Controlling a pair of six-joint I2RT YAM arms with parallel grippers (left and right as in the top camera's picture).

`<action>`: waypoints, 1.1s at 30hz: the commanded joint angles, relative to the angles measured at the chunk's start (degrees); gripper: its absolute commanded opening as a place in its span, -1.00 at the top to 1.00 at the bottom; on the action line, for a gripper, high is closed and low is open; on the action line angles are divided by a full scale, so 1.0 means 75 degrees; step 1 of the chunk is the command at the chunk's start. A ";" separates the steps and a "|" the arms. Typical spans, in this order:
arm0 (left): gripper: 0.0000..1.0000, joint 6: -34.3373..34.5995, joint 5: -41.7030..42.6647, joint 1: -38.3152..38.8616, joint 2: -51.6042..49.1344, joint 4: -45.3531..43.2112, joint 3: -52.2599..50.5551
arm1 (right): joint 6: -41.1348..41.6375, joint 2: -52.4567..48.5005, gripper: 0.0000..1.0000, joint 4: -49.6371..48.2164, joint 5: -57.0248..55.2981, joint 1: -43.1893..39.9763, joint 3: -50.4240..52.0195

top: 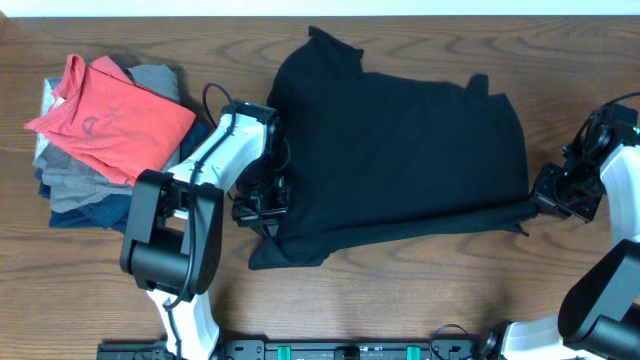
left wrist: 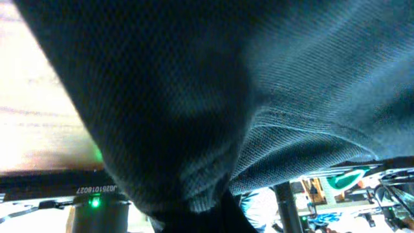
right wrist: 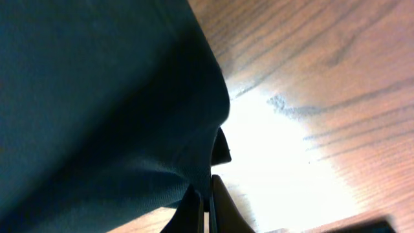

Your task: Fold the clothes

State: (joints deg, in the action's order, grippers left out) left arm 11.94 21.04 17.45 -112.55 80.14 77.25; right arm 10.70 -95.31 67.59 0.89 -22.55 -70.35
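Note:
The black shirt (top: 400,150) lies spread across the middle of the wooden table, its near edge pulled taut between the two grippers. My left gripper (top: 262,208) is at the shirt's left near corner, shut on the fabric. In the left wrist view the black cloth (left wrist: 194,97) fills the frame and hides the fingers. My right gripper (top: 535,205) is at the shirt's right near corner, shut on the fabric edge. The right wrist view shows the two fingers (right wrist: 208,204) pinched together on the black cloth (right wrist: 97,97).
A pile of folded garments stands at the left, with a coral-red shirt (top: 115,115) on top of grey (top: 160,80) and navy (top: 90,210) pieces, close to the left arm. Bare wood (top: 400,290) lies in front of the shirt.

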 commanded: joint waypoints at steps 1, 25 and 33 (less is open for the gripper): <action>0.87 -0.0082 -0.0102 0.0076 0.0583 0.0076 -0.0029 | 0.0557 0.0154 0.98 0.0157 -0.0551 -0.0146 -0.0006; 0.86 -0.0070 -0.0099 0.0085 0.1489 -0.0956 -0.0032 | 0.0548 0.0522 -0.05 0.0286 0.0166 0.0254 0.1163; 0.86 -0.0070 -0.0099 0.0087 0.1489 -0.1011 -0.0032 | 0.0694 0.0522 -0.01 -0.2267 0.1320 0.0259 0.3194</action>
State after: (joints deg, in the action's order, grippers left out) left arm 11.94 20.93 18.09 -101.58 72.34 77.23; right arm 14.50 -91.79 54.24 5.85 -21.10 -49.34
